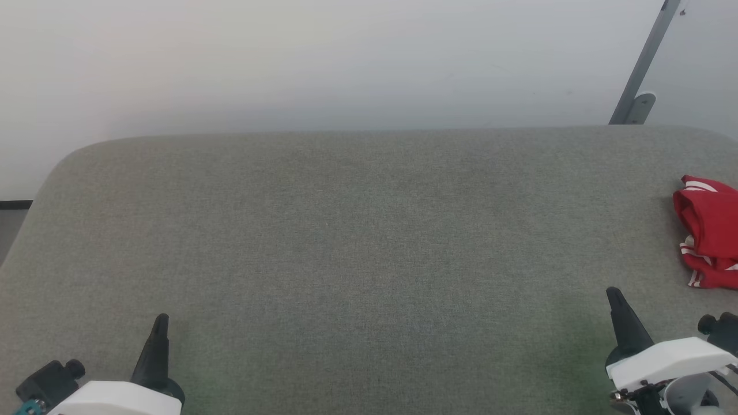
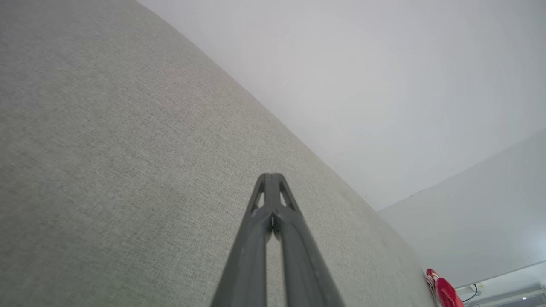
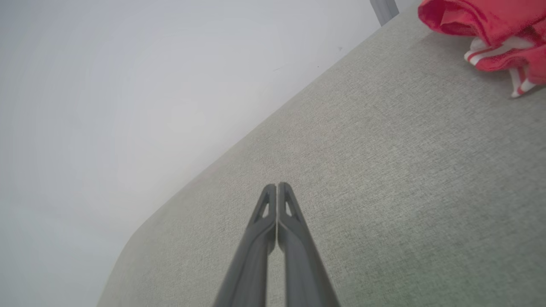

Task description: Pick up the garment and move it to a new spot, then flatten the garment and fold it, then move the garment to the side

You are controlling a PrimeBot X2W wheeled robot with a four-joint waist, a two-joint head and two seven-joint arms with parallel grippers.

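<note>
On table (image 1: 346, 230): one garment (image 1: 712, 230), right edge | left pincer (image 1: 161, 320) clenched, empty | right pincer (image 1: 613, 295) clenched, empty

My left gripper (image 1: 162, 320) sits at the near left, fingers pressed together tip to tip, pointing toward the far side, holding nothing. My right gripper (image 1: 613, 294) sits at the near right, likewise closed and empty.

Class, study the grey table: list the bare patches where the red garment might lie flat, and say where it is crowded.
Nearly all the table is bare: the stretch from its rounded left corner across the middle to the garment, far edge to near edge. Only the right edge, where the garment lies bunched, is crowded.
</note>
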